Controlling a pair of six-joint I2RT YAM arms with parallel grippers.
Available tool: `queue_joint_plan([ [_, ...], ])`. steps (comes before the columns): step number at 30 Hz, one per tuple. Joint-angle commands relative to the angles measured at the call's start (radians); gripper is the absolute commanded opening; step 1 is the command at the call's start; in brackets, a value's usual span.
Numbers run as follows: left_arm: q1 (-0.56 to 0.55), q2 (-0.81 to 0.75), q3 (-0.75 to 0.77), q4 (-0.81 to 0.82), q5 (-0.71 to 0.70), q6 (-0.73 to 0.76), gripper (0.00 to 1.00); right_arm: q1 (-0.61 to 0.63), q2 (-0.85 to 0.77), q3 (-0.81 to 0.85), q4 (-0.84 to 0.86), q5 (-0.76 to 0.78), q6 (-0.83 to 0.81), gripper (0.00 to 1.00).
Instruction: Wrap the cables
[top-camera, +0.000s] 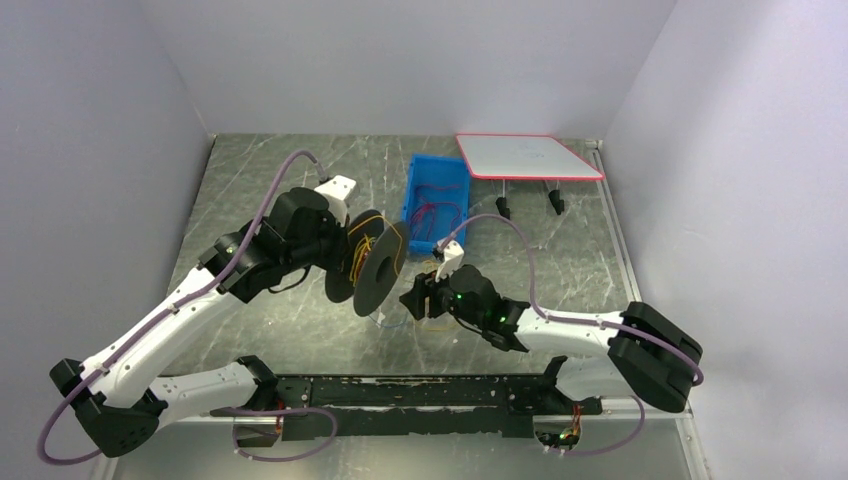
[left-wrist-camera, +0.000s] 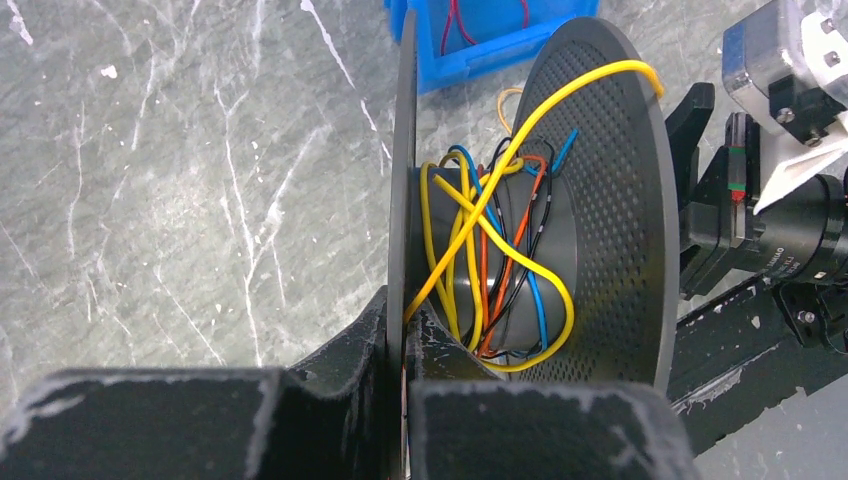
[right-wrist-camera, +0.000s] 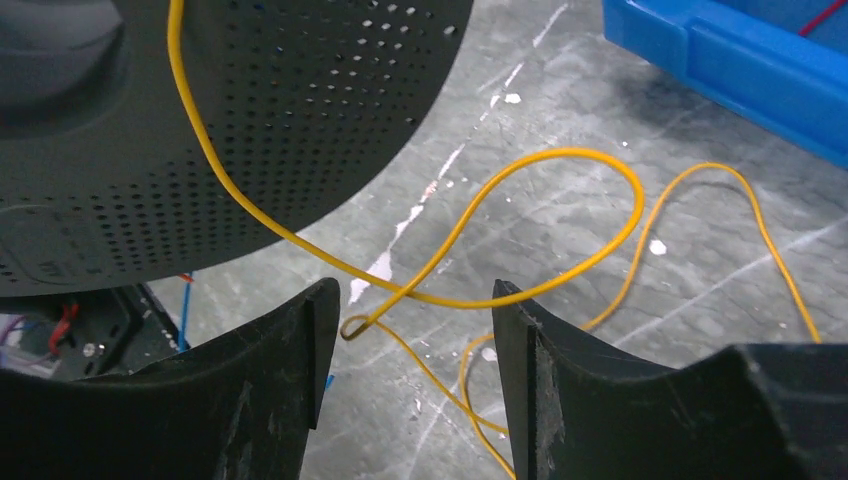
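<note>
My left gripper (top-camera: 345, 255) is shut on the thin left flange of the dark grey spool (top-camera: 375, 268) and holds it on edge above the table; the wrist view shows the pinch (left-wrist-camera: 405, 350). Yellow, orange, blue and black cables (left-wrist-camera: 480, 260) are loosely wound round the hub (left-wrist-camera: 555, 240). One yellow cable (left-wrist-camera: 600, 75) runs over the right flange. It drops past the flange (right-wrist-camera: 250, 120) and loops on the table (right-wrist-camera: 560, 160), crossing just ahead of my right gripper (right-wrist-camera: 410, 320), which is open. My right gripper (top-camera: 418, 298) sits just right of the spool.
A blue bin (top-camera: 435, 200) holding red cables (top-camera: 430, 215) stands behind the spool. A white board with a red rim (top-camera: 525, 155) rests on legs at the back right. Part of the yellow cable (right-wrist-camera: 760, 230) lies on the table near the bin (right-wrist-camera: 740, 60).
</note>
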Motion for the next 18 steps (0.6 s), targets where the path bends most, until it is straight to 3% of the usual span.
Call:
queue_joint_plan([
  [1,0.003,-0.010,0.061,0.037,0.006,-0.027,0.07,-0.003,0.012,-0.037,0.141,-0.020,0.028,0.60],
  [18,0.003,0.005,0.110,0.033,0.035,-0.053,0.07,-0.001,0.125,-0.099,0.372,-0.008,0.092,0.43],
])
